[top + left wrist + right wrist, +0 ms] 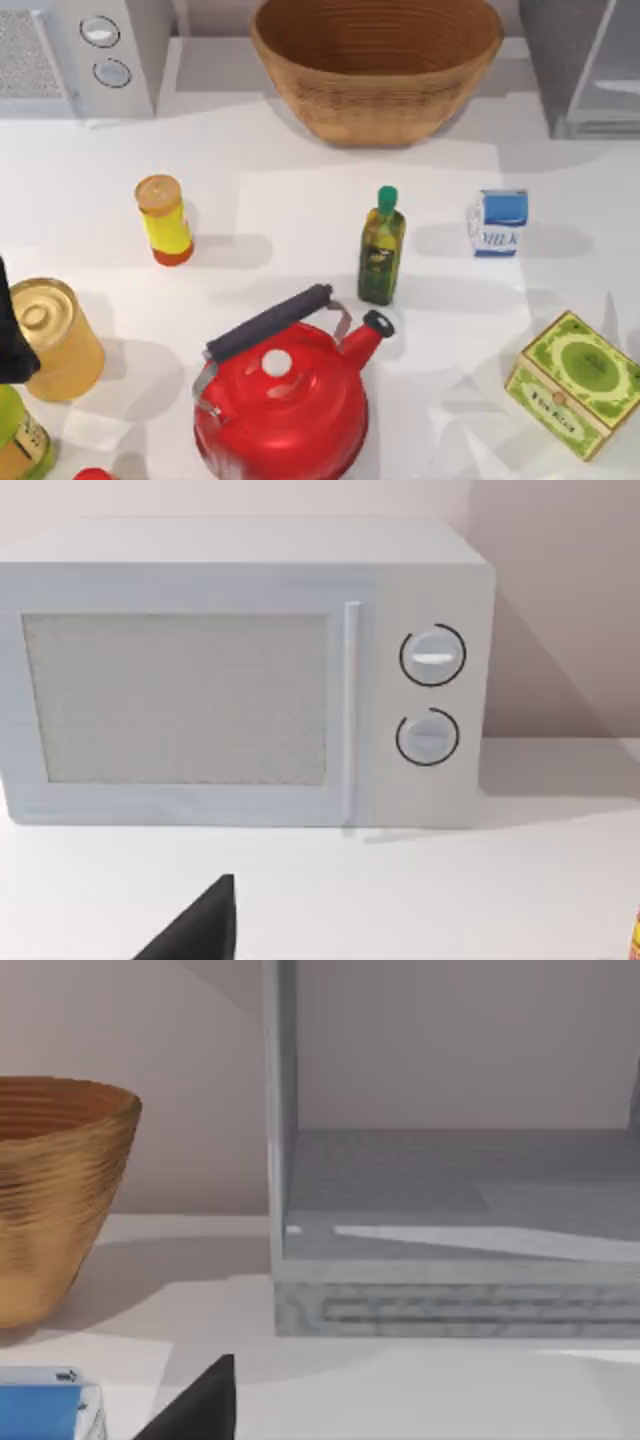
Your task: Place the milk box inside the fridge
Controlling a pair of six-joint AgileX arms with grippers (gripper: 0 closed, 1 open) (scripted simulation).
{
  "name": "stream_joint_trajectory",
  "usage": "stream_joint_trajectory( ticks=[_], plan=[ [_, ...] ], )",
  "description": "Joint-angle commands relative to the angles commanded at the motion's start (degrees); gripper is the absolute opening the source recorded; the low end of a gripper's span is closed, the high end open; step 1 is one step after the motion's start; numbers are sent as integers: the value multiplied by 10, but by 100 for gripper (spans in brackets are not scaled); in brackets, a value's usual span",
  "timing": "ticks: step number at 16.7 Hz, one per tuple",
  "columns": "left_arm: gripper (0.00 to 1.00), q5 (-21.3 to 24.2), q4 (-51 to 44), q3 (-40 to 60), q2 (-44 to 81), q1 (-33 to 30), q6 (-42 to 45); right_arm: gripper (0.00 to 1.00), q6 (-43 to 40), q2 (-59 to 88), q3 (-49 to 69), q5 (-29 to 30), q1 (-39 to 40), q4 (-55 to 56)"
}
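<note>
The milk box (498, 223) stands upright on the white table, right of centre, a small blue-and-white carton; its blue top (45, 1412) also sits low in the right wrist view. The fridge (585, 70) is the grey cabinet at the back right, and its open grey interior (450, 1220) faces the right wrist camera. A dark part of my right gripper (200, 1408) pokes in beside the carton, apart from it. A dark part of my left gripper (200, 928) hangs before the microwave, and my left arm (10, 335) is at the table's left edge.
A wicker basket (376, 65) stands at the back centre and a grey microwave (85, 55) with two dials at the back left. A green-capped bottle (381, 247), red kettle (285, 395), yellow bottle (165, 220), gold can (55, 340) and green tea box (575, 382) stand on the table.
</note>
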Motion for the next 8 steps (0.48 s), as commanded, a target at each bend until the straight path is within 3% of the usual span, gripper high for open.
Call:
stream_joint_trajectory(
  ticks=[4, 8],
  plan=[
    [100, 0, 0, 0, 0, 0, 0, 100, 4, 18, 7, 6, 7, 8],
    [100, 0, 0, 0, 0, 0, 0, 100, 25, 127, 49, 40, 44, 55]
  ],
)
